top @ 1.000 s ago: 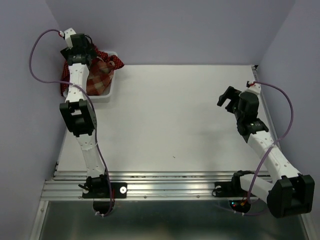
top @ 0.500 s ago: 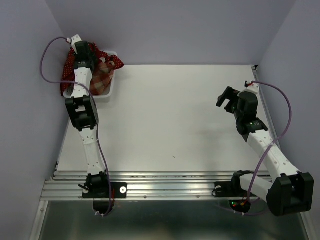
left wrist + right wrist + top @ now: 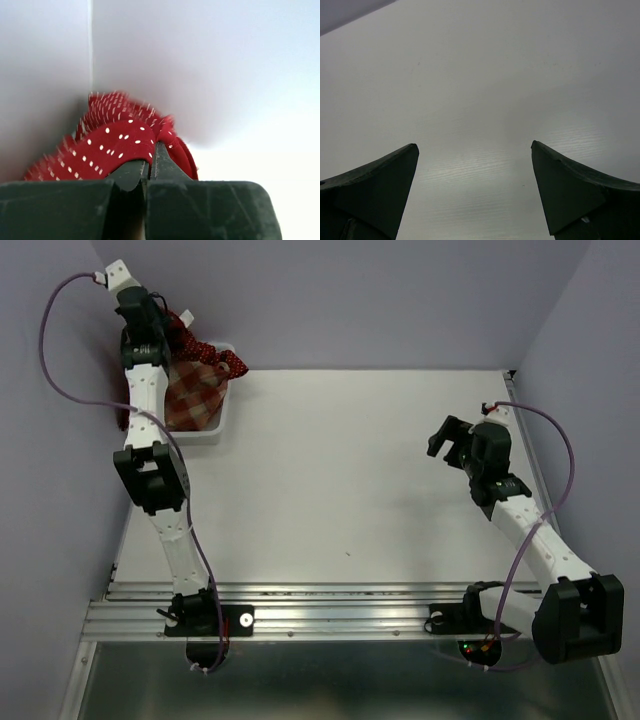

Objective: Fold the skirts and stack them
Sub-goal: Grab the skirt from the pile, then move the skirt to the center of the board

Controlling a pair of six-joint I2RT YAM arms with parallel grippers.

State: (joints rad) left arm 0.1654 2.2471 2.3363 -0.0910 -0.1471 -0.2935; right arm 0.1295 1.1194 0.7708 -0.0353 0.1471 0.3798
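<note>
In the left wrist view my left gripper [image 3: 150, 150] is shut on a fold of a dark red skirt with white polka dots [image 3: 115, 142], bunched in front of the fingers. From above, the left gripper [image 3: 163, 322] is raised over the white basket [image 3: 213, 430] at the back left, with the dotted cloth [image 3: 183, 328] pulled up at its tip. A red-and-tan plaid skirt [image 3: 195, 390] lies in the basket, with more dotted cloth [image 3: 232, 362] at its far corner. My right gripper [image 3: 448, 440] hovers open over the table's right side, nothing between its fingers [image 3: 380, 175].
The basket stands in the back left corner against the purple walls [image 3: 350, 300]. The white table [image 3: 340, 470] stretches between the arms. A metal rail [image 3: 330, 610] with both arm bases runs along the near edge.
My left gripper has shut on the dotted skirt and risen toward the back left corner, drawing the cloth up. The right arm has shifted only slightly.
</note>
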